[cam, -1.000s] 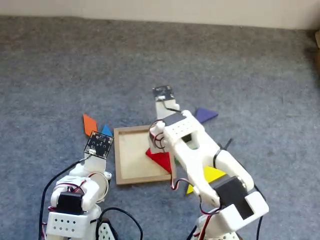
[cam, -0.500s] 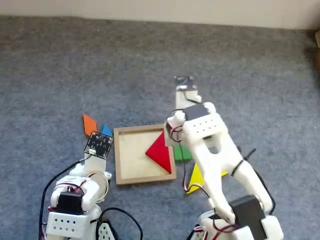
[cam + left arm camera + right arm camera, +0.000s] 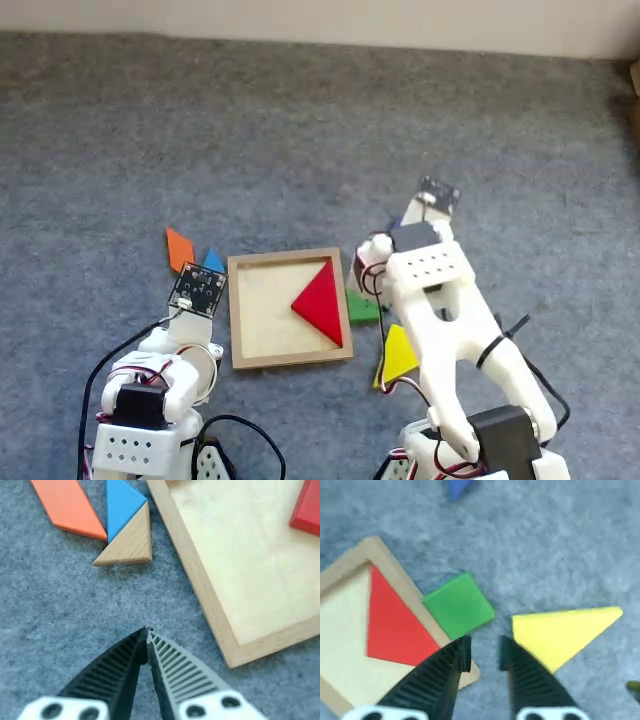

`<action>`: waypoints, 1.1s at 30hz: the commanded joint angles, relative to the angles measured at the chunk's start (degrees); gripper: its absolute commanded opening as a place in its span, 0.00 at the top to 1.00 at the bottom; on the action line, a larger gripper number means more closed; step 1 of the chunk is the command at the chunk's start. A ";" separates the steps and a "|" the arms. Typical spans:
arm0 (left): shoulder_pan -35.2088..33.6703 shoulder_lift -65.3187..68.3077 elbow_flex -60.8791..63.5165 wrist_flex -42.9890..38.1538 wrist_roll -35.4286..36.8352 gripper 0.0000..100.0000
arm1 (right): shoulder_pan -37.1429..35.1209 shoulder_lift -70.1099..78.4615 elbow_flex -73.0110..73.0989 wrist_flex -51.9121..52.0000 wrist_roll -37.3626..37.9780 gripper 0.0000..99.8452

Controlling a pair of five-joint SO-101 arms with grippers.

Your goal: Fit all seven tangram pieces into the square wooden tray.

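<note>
The square wooden tray (image 3: 262, 300) lies mid-table with a red triangle (image 3: 320, 300) flat in its right part. Just off the tray's right rim are a green square (image 3: 362, 306) and a yellow triangle (image 3: 398, 354). The right arm (image 3: 430, 268) stands over them. Its gripper (image 3: 484, 652) hangs slightly open and empty above the gap between the green square (image 3: 459, 605) and the yellow triangle (image 3: 560, 632). An orange parallelogram (image 3: 67, 507), a blue triangle (image 3: 122, 502) and a wooden triangle (image 3: 131, 542) lie left of the tray. The left gripper (image 3: 146, 632) is shut over bare carpet short of them.
A dark blue piece (image 3: 457, 486) lies on the carpet beyond the green square, mostly hidden under the right arm in the high view. Grey carpet (image 3: 300, 130) stretches open behind the tray. The tray rim (image 3: 200, 580) runs close beside the left gripper.
The right arm has swung from over the tray to its right side, leaving the red triangle lying in the tray. The left arm has stayed still.
</note>
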 commanded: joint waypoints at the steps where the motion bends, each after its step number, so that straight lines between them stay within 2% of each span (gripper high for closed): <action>1: -0.40 -3.30 1.10 0.70 0.09 0.99 | 0.57 -2.51 1.54 0.04 -1.05 0.69; 3: -0.40 -3.30 1.10 0.70 0.09 0.99 | 0.75 -2.51 2.07 0.04 -2.64 0.60; 6: -0.40 -3.30 1.10 0.70 0.09 0.99 | 0.75 -2.42 2.07 0.04 -7.82 0.54; 9: -0.40 -3.30 1.10 0.70 0.09 0.99 | 0.57 -2.33 2.33 -0.75 -10.81 0.54; 15: -0.40 -3.30 1.10 0.70 0.09 0.99 | 1.89 -2.24 7.16 -9.98 -14.33 0.54; 26: -0.40 -3.30 1.10 0.70 0.09 0.99 | 4.70 -2.33 16.57 -25.01 -14.33 0.54; 33: -0.40 -3.30 1.10 0.70 0.09 0.99 | 4.79 -2.33 18.77 -26.68 -14.33 0.54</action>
